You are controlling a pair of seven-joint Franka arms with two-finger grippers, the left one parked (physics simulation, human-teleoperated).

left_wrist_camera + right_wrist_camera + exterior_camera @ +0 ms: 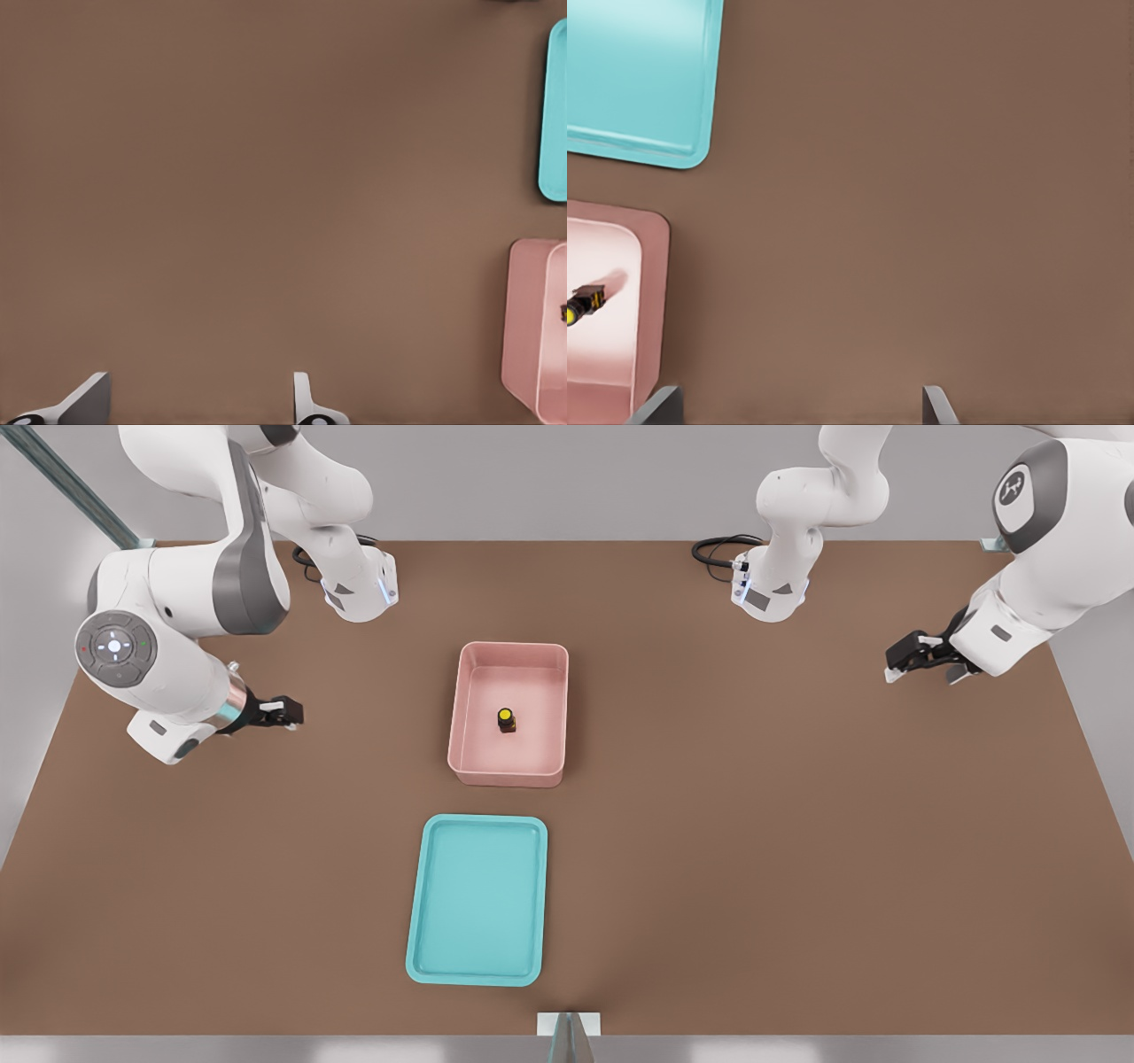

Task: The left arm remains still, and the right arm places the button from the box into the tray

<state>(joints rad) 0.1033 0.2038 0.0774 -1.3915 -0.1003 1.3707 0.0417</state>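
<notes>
While your right arm's black two-finger jaws (pixel 288 713) hang spread apart and empty above the bare bench, the tiny dark brown-black button with its round yellow top (pixel 506 720) sits well away from them, inside the pale pink rectangular plastic box (pixel 551 717). You can see it standing upright near the middle of the box floor, clear of all four tall walls, its yellow cap facing up. In the right wrist view the two grey fingertips (pixel 660 405) stand wide apart over brown surface, with the box corner just beside one of them and the button (pixel 583 304) lying further in. The shallow teal rectangular tray (pixel 478 974) lies beyond the box from the jaws, near it but not touching, and holds nothing. Both containers rest flat on the matte brown bench (pixel 797 824), which fills most of the front view. Behind it you have a plain pale grey wall (pixel 567 478), and black cables (pixel 722 549) curl at the arm bases.
</notes>
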